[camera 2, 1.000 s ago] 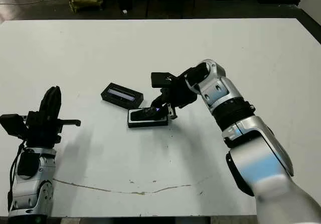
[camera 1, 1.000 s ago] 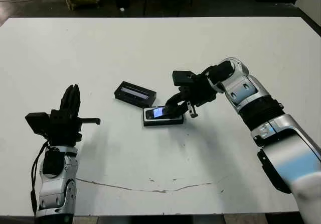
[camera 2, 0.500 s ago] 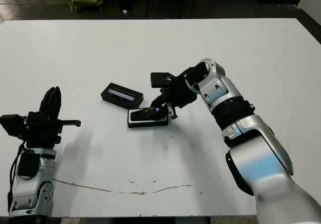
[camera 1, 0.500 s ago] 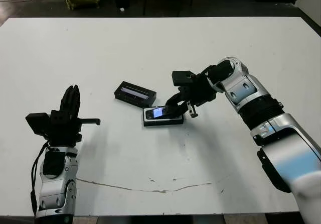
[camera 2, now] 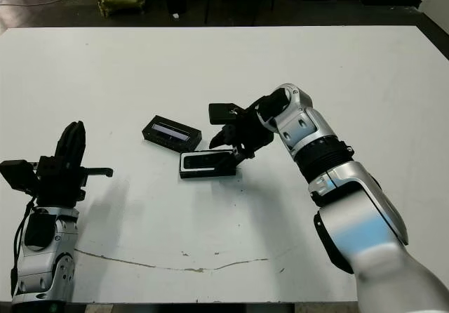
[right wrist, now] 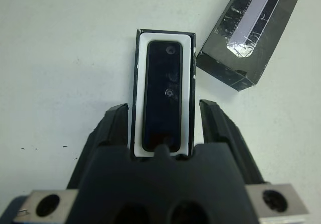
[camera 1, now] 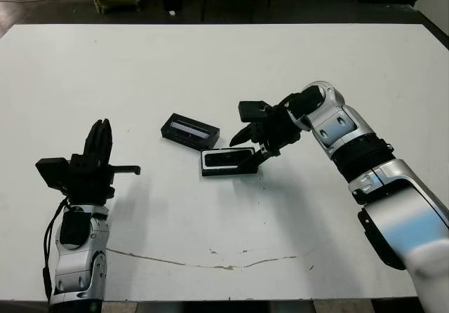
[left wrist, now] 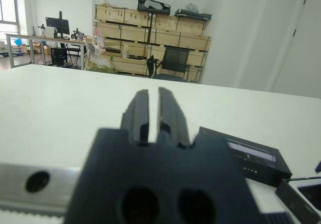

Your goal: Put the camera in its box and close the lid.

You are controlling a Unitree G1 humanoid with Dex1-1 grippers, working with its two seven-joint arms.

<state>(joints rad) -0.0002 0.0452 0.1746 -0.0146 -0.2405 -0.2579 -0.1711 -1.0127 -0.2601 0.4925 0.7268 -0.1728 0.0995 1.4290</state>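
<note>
The camera (right wrist: 162, 95) lies flat inside the box (right wrist: 137, 91), framed on all visible sides by the white lining. It appears seated, with no end riding up on the rim. The box rests on the bench (camera 1: 210, 67) near its middle, well clear of every edge.

The lid (camera 1: 190, 128) sits on the bench just beside the box, on the side toward the far edge and the robot's left, window strip facing up. One corner comes very close to the box; whether the two touch cannot be determined. The lid is not on the box.

The right gripper (right wrist: 162, 124) hovers over the near end of the box with its fingers spread, one on either side of the tray and clear of the camera. It grips nothing. The left gripper (left wrist: 149, 114) is raised over the left part of the bench, well apart from all three items, with its fingers drawn nearly together, only a narrow slit between them, and nothing held.

Task status: the insertion step appears complete. Remaining, as judged from this arrangement: grasp the lid, align it with the box and press it down. The main risk is nudging the box while reaching for the adjacent lid.
</note>
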